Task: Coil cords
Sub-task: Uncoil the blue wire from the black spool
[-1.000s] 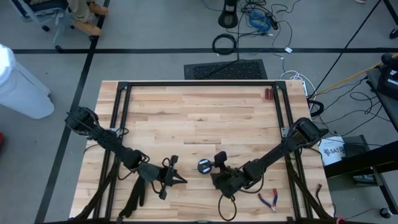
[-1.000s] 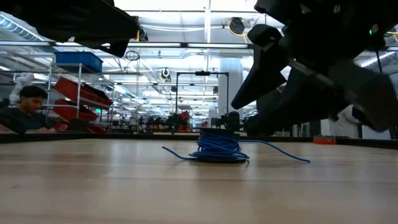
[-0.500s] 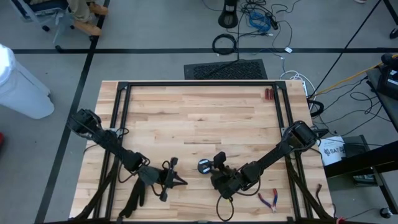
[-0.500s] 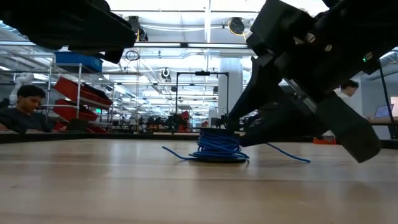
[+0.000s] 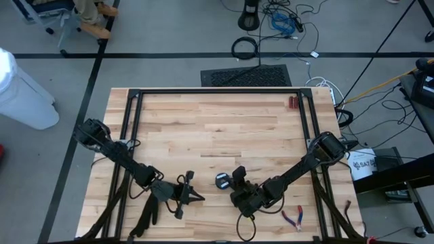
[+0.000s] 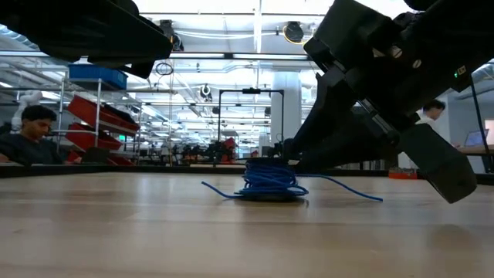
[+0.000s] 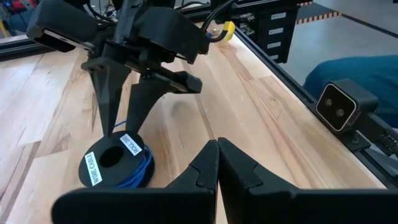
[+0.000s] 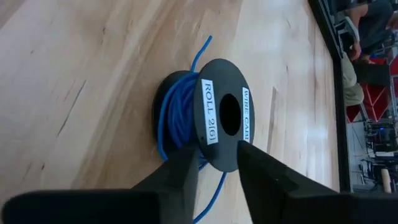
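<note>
- The right gripper (image 8: 214, 163) stood right at the spool (image 8: 211, 118), its two fingers (image 8: 177, 171) parted and straddling the black rim without yet clamping it.
- From the left wrist view, those fingers pointed down at the spool (image 7: 112, 163), one tip on each side of the top disc.
- The spool lay flat on the table (image 5: 217, 129), near the front edge and a little right of centre, with white labels on its top.
- Blue cord (image 6: 268, 179) was wound loosely around it, and a loose end trailed off to the right across the wood.
- The left gripper (image 7: 217, 163) hung to the left of the spool, fingers pressed together and holding nothing.
- Red-handled pliers (image 5: 293, 218) lay by the near right corner, well apart from the spool.
</note>
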